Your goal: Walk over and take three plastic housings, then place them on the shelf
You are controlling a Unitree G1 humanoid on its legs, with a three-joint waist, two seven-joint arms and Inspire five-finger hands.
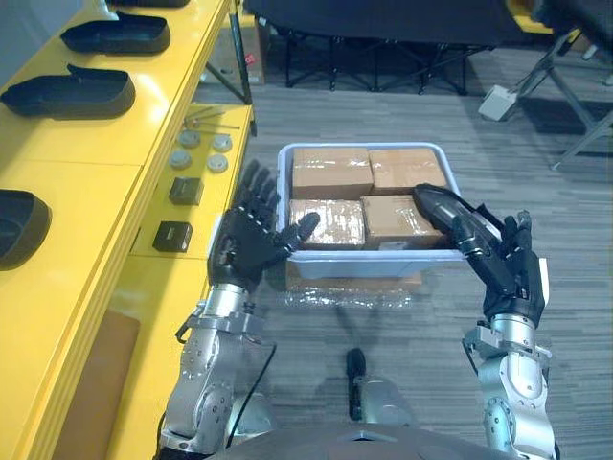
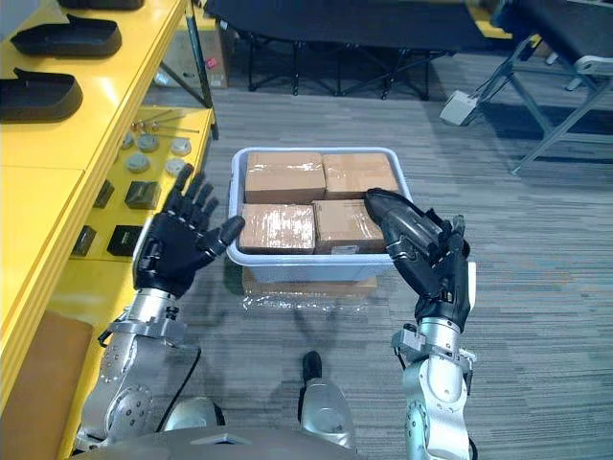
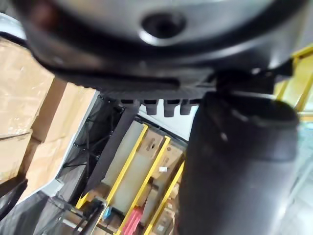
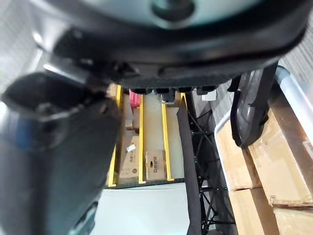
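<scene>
My right hand holds a glossy black plastic housing (image 1: 445,213) slanted over the cardboard boxes at the front right corner of a pale bin (image 1: 364,147). My right hand (image 1: 508,264) has it between thumb and straight fingers. The right wrist view has the same housing (image 4: 249,107) past the fingers, along the bin's edge. My left hand (image 1: 244,240) is open at the bin's front left corner, fingers spread. More black housings (image 1: 67,94) (image 1: 115,36) rest on the yellow shelf (image 1: 86,182) at my left.
The bin holds several taped cardboard boxes (image 1: 330,172) and stands on a flat box on the carpet. The shelf's lower ledge carries round discs (image 1: 201,151) and small black blocks (image 1: 172,236). Black folding frames (image 1: 383,57) stand behind the bin, with a white box (image 1: 498,101) at the right.
</scene>
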